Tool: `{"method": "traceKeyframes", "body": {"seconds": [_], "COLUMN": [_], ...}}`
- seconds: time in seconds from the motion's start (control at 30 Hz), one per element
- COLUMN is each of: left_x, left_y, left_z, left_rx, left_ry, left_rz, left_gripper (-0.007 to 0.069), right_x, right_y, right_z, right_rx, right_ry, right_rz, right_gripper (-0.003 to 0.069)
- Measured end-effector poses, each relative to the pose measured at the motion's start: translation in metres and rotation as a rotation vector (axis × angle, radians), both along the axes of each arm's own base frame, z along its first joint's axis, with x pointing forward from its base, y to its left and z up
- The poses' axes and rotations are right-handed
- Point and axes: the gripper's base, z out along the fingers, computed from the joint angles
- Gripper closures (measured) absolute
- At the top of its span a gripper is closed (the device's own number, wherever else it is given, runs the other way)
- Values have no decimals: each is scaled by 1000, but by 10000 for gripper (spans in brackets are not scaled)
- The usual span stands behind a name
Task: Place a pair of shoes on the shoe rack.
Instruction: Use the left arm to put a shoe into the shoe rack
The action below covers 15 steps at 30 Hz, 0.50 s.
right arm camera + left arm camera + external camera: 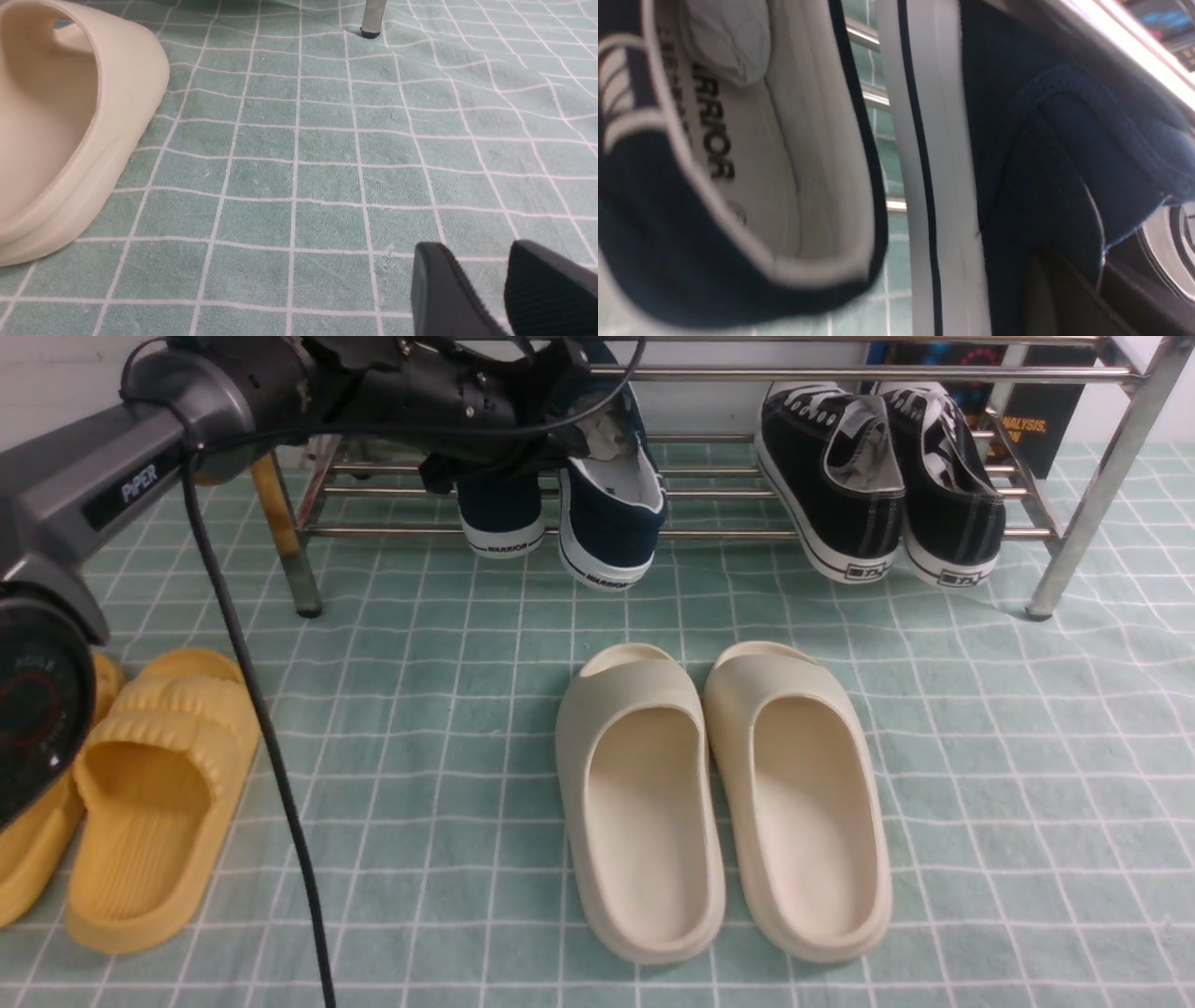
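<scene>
Eight shoes, in four pairs: two navy sneakers (501, 518) (611, 523), two black sneakers (845, 513) (962, 513), two cream slides (644, 803) (803, 793) and two yellow slides (159, 803) (28, 859). One rack (1092, 504), with two tiers of bars in view. One green mat (1027, 803). One arm (93, 495) and one black cable (233, 663) show in front. The right gripper (483, 247) has two fingers (448, 289).
</scene>
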Motion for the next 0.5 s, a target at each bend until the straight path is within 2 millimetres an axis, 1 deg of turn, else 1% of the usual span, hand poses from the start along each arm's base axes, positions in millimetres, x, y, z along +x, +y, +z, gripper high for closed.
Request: {"method": "traceKeyframes", "body": {"seconds": [0.07,0.33,0.5], "left_x": [10,26,39], "left_y": [-5,-10,-9], "left_z": [-5,-1,-17], "left_rx": [2,-9,3], "left_ry": [-20,-86,-119], "left_rz": [-1,10,61], "left_gripper": [615,615,615], "right_x": [0,0,0], "right_y": [0,0,0], "right_z": [0,0,0], "right_rx": [0,0,0], "right_ry": [0,0,0], "right_rz": [0,0,0], "right_gripper": [412,412,412]}}
